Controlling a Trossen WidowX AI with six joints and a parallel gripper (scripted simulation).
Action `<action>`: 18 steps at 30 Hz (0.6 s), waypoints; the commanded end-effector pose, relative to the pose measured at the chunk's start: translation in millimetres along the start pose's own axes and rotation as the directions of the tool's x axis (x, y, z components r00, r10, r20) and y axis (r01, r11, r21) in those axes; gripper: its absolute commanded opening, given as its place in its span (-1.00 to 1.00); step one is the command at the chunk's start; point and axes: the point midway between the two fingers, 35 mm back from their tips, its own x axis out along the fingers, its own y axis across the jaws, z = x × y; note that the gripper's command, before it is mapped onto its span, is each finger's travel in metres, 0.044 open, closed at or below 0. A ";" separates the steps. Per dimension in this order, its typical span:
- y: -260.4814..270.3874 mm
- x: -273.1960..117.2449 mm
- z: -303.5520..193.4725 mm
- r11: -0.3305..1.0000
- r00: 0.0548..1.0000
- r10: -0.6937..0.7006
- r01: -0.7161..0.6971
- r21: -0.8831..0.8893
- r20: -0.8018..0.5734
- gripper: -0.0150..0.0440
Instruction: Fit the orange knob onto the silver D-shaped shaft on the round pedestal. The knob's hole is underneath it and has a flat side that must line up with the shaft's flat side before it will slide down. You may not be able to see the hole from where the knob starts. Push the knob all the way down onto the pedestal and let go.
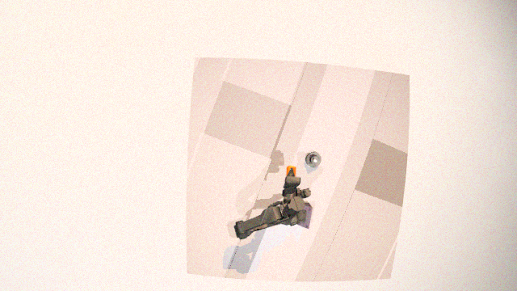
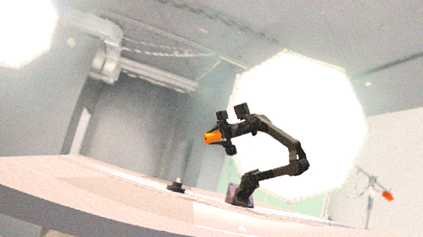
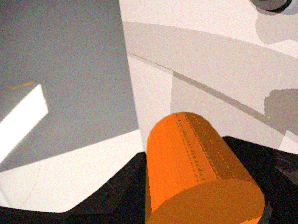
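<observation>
The orange knob [image 1: 291, 170] [image 2: 213, 137] [image 3: 172, 160] is held high above the table, left of the pedestal in the top view. My gripper [image 1: 291, 172] [image 2: 215, 137] [image 3: 184, 152] is shut on it. The gripper is tilted close to level, so the knob lies almost sideways; its far end points left and slightly down in the exterior view, with a small dark spot on it. The round pedestal [image 1: 308, 162] [image 2: 176, 189] [image 3: 274, 6] stands on the table, with the bare silver shaft [image 1: 315, 160] [image 2: 178, 180] upright on top. The shaft's flat side cannot be made out.
The arm's purple base block [image 1: 308, 216] [image 2: 231, 192] stands on the table [image 1: 343, 101] [image 2: 117, 206], behind the gripper. In the wrist view, a table edge runs down left of the knob. Shadows of the arm fall across the table top.
</observation>
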 end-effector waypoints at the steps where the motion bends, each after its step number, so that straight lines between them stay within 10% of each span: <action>1: 1.5 -1.3 -0.2 1.000 1.000 0.018 -0.018 0.002 -0.002 -0.49; 18: -1.9 -0.6 0.7 0.995 0.995 0.100 -0.100 0.004 0.002 -0.49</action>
